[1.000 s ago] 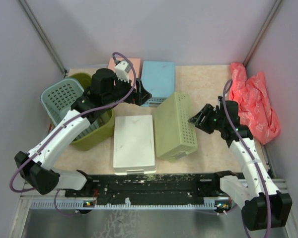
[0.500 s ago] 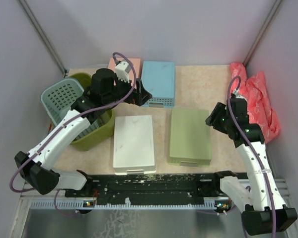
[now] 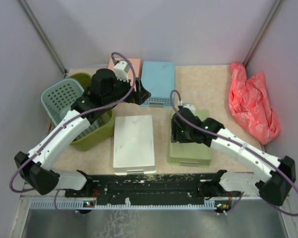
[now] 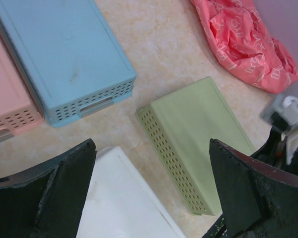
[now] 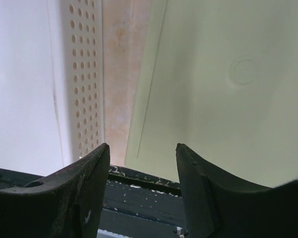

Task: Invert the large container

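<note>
The olive-green basket (image 3: 95, 135) stands upright at the left of the table, with a teal perforated basket (image 3: 62, 96) resting in it. My left arm crosses above it. My left gripper (image 3: 144, 94) is open and empty, hovering past the basket near the blue tray; its wide-apart fingers (image 4: 54, 198) show in the left wrist view, and the basket does not. My right gripper (image 3: 178, 130) is open and empty above the left edge of the pale green tray (image 3: 191, 141); in the right wrist view it (image 5: 143, 183) hangs over that tray's near left corner.
A white tray (image 3: 134, 143) lies bottom-up in the middle, beside the pale green tray (image 5: 228, 89). A blue tray (image 3: 159, 79) and a pink tray (image 3: 134, 64) sit at the back. A red cloth (image 3: 251, 101) lies at the right wall. A black rail (image 3: 149, 183) runs along the near edge.
The pale green tray dropped from standing tilted on its side to lying flat, bottom-up. My right arm pulled back, then swung left over that tray. The left arm barely moved.
</note>
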You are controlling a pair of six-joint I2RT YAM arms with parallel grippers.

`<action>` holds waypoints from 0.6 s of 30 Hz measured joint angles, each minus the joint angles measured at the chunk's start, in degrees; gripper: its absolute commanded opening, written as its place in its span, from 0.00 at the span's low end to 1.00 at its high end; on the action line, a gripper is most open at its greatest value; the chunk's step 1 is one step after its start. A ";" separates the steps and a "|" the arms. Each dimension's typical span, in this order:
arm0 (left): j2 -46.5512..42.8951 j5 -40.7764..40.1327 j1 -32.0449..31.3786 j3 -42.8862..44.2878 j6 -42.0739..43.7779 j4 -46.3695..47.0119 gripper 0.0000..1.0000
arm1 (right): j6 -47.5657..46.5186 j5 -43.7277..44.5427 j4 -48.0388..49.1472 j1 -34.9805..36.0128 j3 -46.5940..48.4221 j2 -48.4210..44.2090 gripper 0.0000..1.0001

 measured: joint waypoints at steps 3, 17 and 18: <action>-0.44 -2.78 0.00 -0.28 -0.72 0.00 1.00 | 2.10 1.29 0.46 4.22 0.31 6.14 0.56; -3.69 -11.61 0.13 -3.41 -3.13 0.02 0.99 | 6.88 5.03 4.55 8.46 1.01 15.19 0.42; -3.69 -11.65 0.13 -3.48 -3.21 0.00 0.99 | 7.17 6.25 3.76 8.66 1.55 16.50 0.42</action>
